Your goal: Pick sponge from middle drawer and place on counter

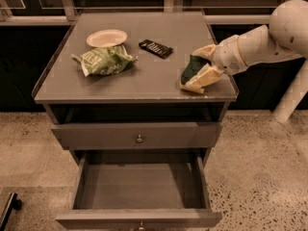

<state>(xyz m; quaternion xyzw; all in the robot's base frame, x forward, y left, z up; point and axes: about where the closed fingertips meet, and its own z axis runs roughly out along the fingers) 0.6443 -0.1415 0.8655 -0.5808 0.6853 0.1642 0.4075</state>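
The sponge point(190, 68), dark green over yellow foam, is at the counter's point(144, 76) front right corner, tilted, its lower edge touching or just above the surface. My gripper point(196, 71) reaches in from the right and is opening around the sponge, one cream finger above it and one below. The middle drawer point(139, 186) is pulled open below and its grey floor is bare.
A green-and-white snack bag point(103, 60), a white paper plate point(106, 37) and a dark snack bar point(155, 48) lie on the counter's back left and middle. A partly open drawer front with a round knob point(139, 138) sits above the open drawer. Speckled floor surrounds the cabinet.
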